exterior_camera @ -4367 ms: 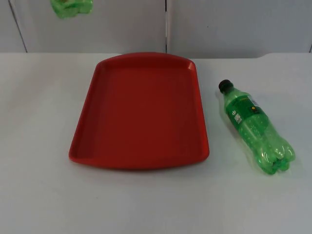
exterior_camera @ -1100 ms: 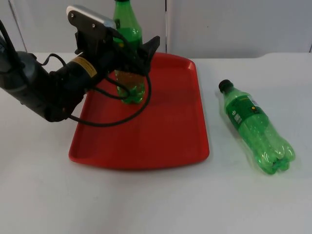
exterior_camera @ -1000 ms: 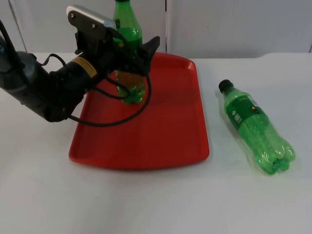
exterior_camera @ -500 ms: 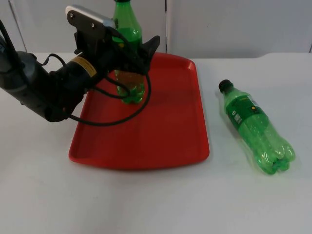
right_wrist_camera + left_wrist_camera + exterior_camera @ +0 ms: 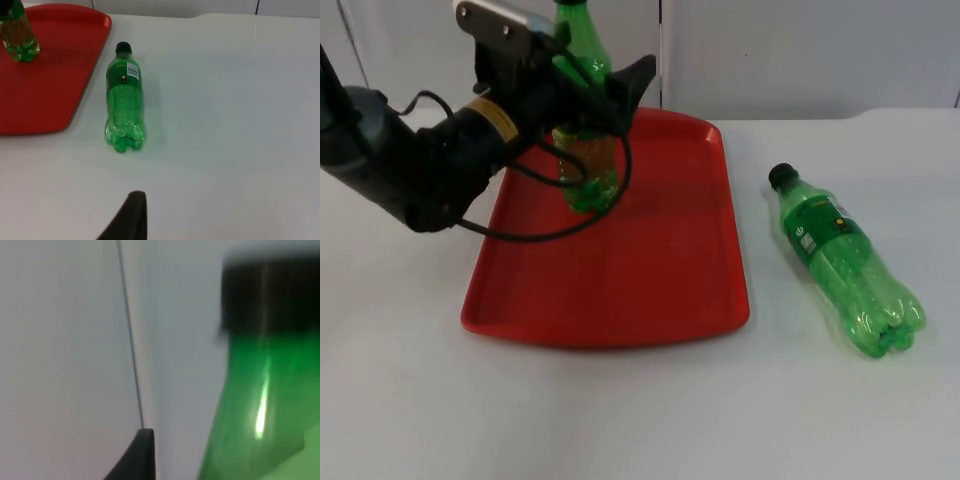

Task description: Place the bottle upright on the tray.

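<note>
Red tray [image 5: 650, 290] holding an upright green bottle [image 5: 588, 175]; left gripper [image 5: 595, 100] fingers spread around it. Second bottle [image 5: 842, 262] lies on the white table [image 5: 410, 400].

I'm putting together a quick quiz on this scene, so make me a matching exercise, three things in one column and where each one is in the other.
1. upright bottle
2. lying bottle
3. left gripper

A. on the white table, right of the red tray
B. around the upright bottle's upper part
C. standing at the tray's far end

Pairs: 1-C, 2-A, 3-B
</note>
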Controlling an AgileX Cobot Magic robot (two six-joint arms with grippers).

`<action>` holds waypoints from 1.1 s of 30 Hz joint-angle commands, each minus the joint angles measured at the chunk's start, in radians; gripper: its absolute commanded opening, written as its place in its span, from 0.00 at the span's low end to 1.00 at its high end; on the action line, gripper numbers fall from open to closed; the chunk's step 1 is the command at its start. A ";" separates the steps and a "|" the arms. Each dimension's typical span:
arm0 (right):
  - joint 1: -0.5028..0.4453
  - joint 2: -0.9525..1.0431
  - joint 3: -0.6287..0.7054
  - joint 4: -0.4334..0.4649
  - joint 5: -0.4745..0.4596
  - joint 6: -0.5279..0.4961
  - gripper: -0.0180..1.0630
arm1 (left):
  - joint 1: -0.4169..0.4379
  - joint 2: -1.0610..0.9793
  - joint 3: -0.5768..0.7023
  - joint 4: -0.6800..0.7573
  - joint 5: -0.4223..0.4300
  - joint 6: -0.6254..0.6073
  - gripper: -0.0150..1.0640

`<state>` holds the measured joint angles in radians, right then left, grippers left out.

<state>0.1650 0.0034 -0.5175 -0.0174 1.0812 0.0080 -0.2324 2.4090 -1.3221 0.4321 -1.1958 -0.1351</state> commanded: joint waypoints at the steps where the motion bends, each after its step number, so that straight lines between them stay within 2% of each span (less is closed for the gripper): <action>1: -0.001 -0.003 0.002 0.002 -0.004 0.002 0.99 | 0.001 -0.015 0.002 0.029 0.022 -0.020 0.95; 5: -0.001 -0.003 0.002 0.002 -0.004 0.002 0.99 | 0.001 -0.015 0.002 0.056 0.062 -0.082 0.95; 8: -0.001 -0.003 0.002 0.002 -0.004 0.002 0.99 | 0.001 -0.015 0.006 0.080 0.062 -0.082 0.95; 15: -0.001 -0.003 0.002 0.002 -0.004 0.002 0.99 | 0.004 -0.018 0.036 0.040 0.093 -0.080 0.95; 33: -0.001 -0.003 0.002 0.002 -0.004 0.002 0.99 | 0.024 -0.080 0.170 -0.002 0.162 0.004 0.95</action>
<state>0.1650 0.0034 -0.5175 -0.0174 1.0812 0.0080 -0.2089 2.3542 -1.1789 0.4451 -1.0355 -0.1498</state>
